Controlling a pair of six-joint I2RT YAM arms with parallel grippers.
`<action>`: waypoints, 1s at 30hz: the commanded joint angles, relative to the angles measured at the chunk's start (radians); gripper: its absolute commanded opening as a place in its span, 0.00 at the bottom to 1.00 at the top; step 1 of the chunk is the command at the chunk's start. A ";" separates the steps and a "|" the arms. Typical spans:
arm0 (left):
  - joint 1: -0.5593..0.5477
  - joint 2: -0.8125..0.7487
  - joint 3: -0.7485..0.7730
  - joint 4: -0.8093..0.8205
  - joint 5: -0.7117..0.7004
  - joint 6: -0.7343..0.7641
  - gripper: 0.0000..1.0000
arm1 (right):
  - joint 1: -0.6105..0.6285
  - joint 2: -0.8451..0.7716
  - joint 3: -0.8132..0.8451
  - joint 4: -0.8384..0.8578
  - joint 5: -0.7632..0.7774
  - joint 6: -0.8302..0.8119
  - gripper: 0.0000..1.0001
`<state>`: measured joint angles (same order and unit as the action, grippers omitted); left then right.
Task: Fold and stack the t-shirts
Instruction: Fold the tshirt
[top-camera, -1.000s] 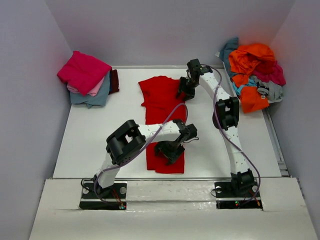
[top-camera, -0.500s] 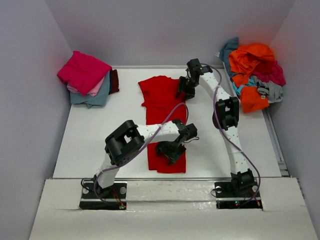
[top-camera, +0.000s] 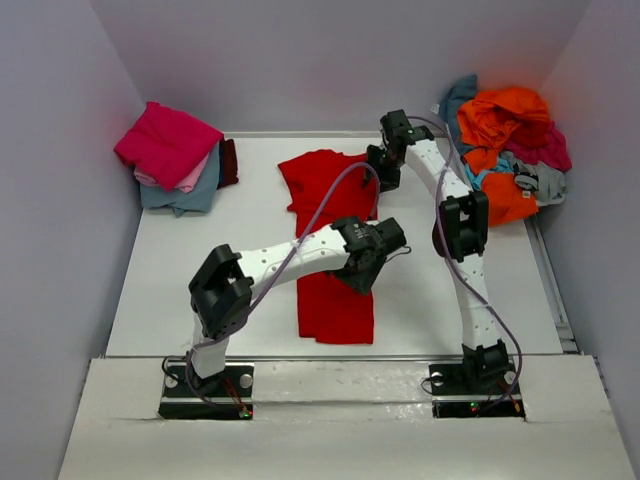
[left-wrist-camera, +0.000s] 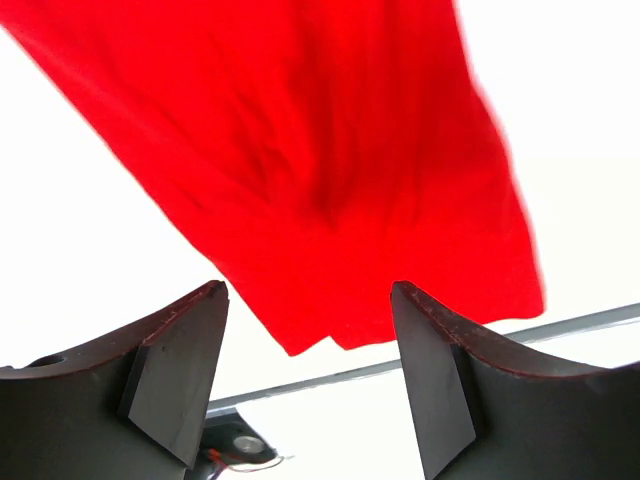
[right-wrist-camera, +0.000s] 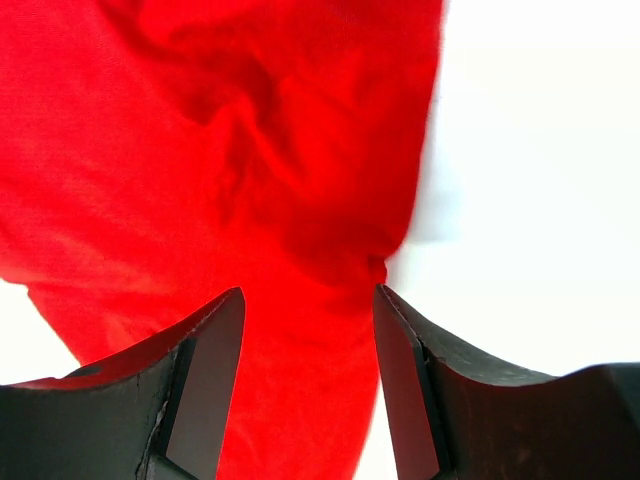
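Note:
A bright red t-shirt (top-camera: 322, 195) lies as a long strip down the middle of the white table (top-camera: 200, 260), its near hem by the front edge. My left gripper (top-camera: 362, 268) hovers over the shirt's right edge at mid length. Its jaws (left-wrist-camera: 308, 290) are open and empty, with the red shirt (left-wrist-camera: 330, 150) below. My right gripper (top-camera: 382, 178) is at the shirt's far right corner. It is open (right-wrist-camera: 308, 292) above wrinkled red cloth (right-wrist-camera: 200, 150), holding nothing.
A folded stack (top-camera: 172, 155) with magenta on top, pale pink, grey-blue and maroon sits at the back left. A loose pile (top-camera: 510, 150) of orange, teal, grey and magenta shirts lies at the back right. Walls close in on both sides.
My left gripper has moved from the shirt's near end away from me and to the right, up to its middle. The near end now lies flatter. My right gripper shifted slightly right.

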<state>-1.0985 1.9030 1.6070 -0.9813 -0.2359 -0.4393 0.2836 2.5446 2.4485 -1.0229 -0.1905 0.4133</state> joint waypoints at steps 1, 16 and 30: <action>0.023 -0.078 0.093 -0.121 -0.163 -0.111 0.79 | -0.011 -0.141 0.006 -0.036 0.017 -0.028 0.60; 0.281 -0.179 -0.133 -0.007 -0.095 -0.122 0.79 | 0.114 -0.503 -0.532 -0.019 0.065 0.036 0.59; 0.281 -0.320 -0.498 0.142 0.049 -0.167 0.79 | 0.354 -0.725 -0.890 -0.049 0.051 0.125 0.57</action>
<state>-0.8162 1.6592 1.1809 -0.8738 -0.2199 -0.5819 0.5941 1.8713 1.6360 -1.0664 -0.1390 0.4988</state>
